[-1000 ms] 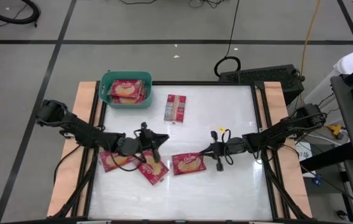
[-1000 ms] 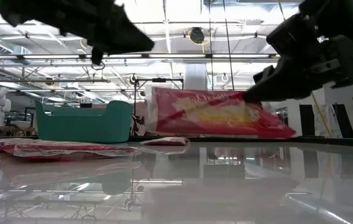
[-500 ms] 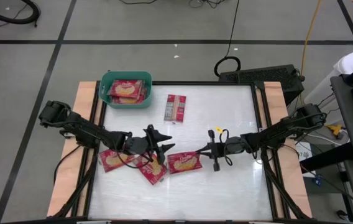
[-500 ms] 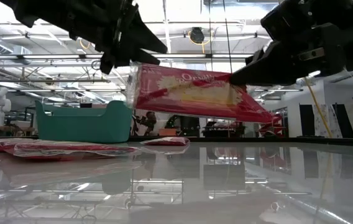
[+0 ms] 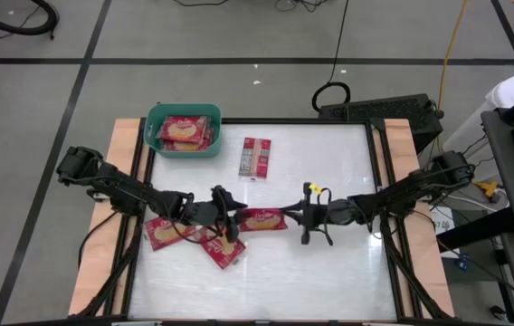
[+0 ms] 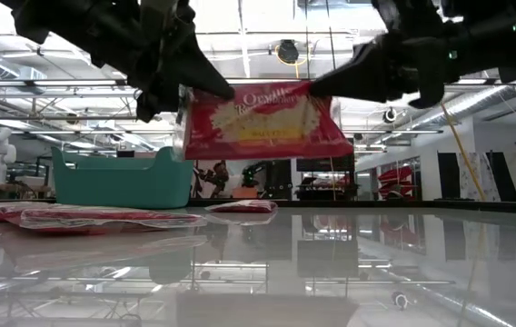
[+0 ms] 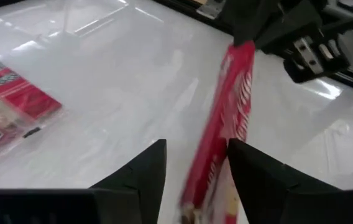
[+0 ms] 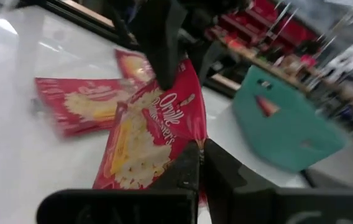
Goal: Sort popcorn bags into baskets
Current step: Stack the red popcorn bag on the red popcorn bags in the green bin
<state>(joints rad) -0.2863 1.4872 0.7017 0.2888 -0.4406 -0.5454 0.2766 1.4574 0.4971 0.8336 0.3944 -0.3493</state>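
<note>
Above table centre, both grippers at raised popcorn bag (image 5: 263,218)

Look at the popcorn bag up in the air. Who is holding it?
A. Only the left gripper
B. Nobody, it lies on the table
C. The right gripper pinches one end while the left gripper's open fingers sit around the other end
C: the right gripper is shut on the popcorn bag off the table, and the left gripper has open fingers either side of its other end.
</note>
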